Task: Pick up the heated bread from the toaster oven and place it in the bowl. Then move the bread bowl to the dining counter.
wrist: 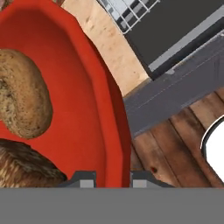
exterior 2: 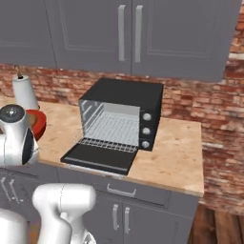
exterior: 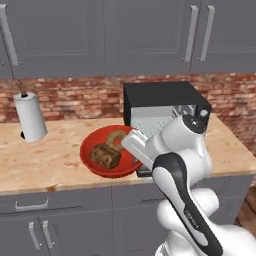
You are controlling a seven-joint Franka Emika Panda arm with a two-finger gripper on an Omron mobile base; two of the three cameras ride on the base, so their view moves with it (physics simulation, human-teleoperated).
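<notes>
Inside one bowl [exterior: 95, 162]: one bread [exterior: 105, 155], one bagel [exterior: 116, 139].

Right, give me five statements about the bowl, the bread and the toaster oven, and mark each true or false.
1. The heated bread lies in the red bowl. True.
2. The toaster oven has its door shut. False: the door is dropped open, flat over the counter edge, and the wire rack shows.
3. A bagel shares the bowl with the dark bread. True.
4. The gripper has its jaws on either side of the bowl's rim. True: in the hand view the red wall runs down between the two tips.
5. The paper towel roll stands to the right of the oven. False: it stands at the left, beyond the bowl.
</notes>
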